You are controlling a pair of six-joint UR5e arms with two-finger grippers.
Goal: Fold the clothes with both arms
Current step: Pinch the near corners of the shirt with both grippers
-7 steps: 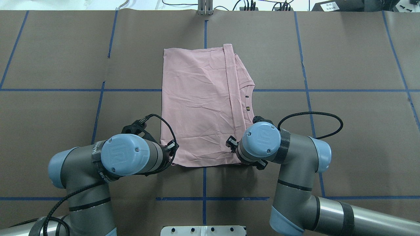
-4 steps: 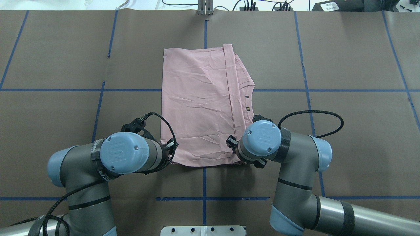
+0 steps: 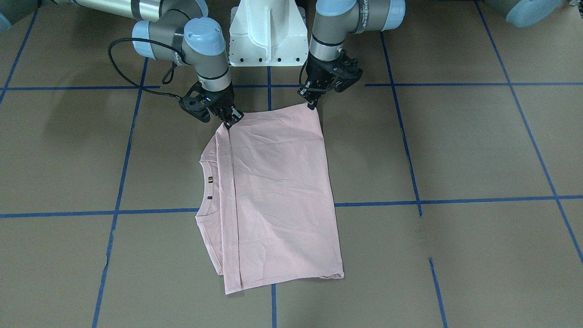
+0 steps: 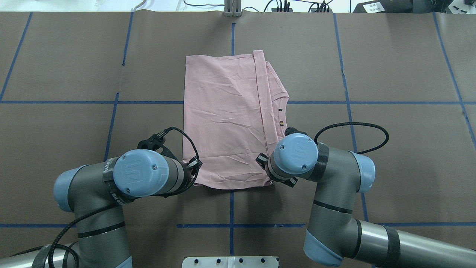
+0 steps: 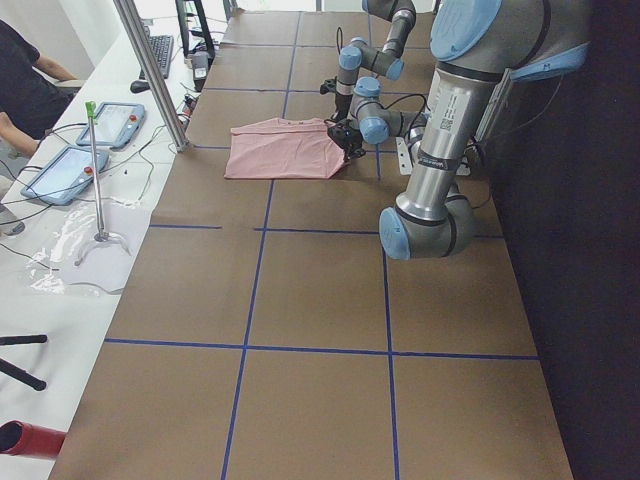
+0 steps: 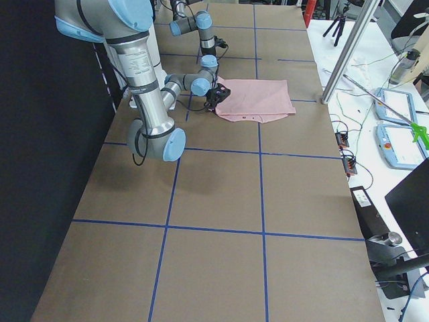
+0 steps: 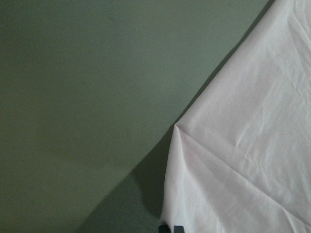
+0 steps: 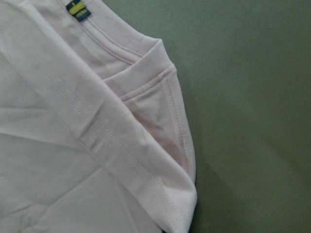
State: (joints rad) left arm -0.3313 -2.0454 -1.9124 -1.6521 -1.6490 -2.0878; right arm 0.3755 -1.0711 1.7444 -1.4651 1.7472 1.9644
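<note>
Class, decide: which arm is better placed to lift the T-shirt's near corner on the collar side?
Right. The right hand sits at that corner of the T-shirt, by the collar; the left hand is at the opposite near corner.

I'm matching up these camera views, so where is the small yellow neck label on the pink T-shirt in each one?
Front-facing: neck label, left of centre.
Overhead: neck label, right of centre.
Exterior left: too small to tell.
Exterior right: too small to tell.
Left wrist: not in it.
Right wrist: neck label, top left.
Shared landmark: the pink T-shirt, in every view.
</note>
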